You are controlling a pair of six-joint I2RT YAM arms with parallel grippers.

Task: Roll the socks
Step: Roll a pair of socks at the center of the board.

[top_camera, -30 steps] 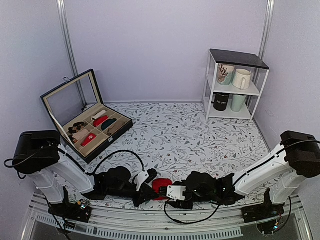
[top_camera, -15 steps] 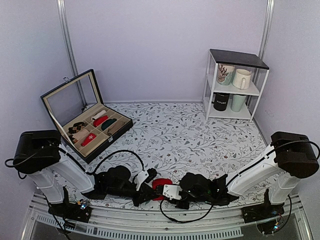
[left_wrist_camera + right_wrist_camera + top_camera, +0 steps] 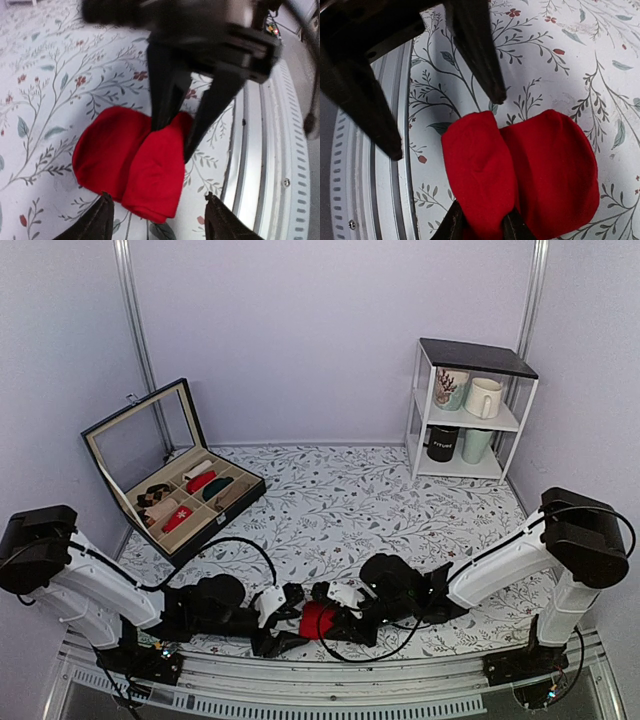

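Socks (image 3: pixel 125 160): a compact red bundle on the floral table (image 3: pixel 350 510), just inside the near rail (image 3: pixel 400 687), about midway along it. There are two lobes side by side with a crease between them. The crease runs roughly along the rail, so the bundle's longer reach points away from the rail.

Right gripper (image 3: pixel 482 225): clenched on the rail-side lobe. One finger is in the crease and the other is on the lobe's outer edge, with fabric bulging up between them. This arm has the socks.

Left gripper (image 3: pixel 157 212): jaws spread wide and holding nothing. In its wrist view the socks lie straight ahead, between the lines of its two fingers, with the right gripper's fingers beyond. In the right wrist view one left finger hangs over the rail and the other ends just beside the bundle's edge. I cannot tell whether it touches.

Pose: both arms are stretched low and nearly flat along the rail, left from the left side and right from the right. The wrists face each other across the bundle, fingertips close together.

Judgement: the coming move turns on the crease line. With the right holding the rail-side lobe, the free lobe away from the rail is what is left to tuck or turn. The left gripper is already lined up on the bundle and need only advance. The risk is the two sets of fingers fouling each other in so little room.
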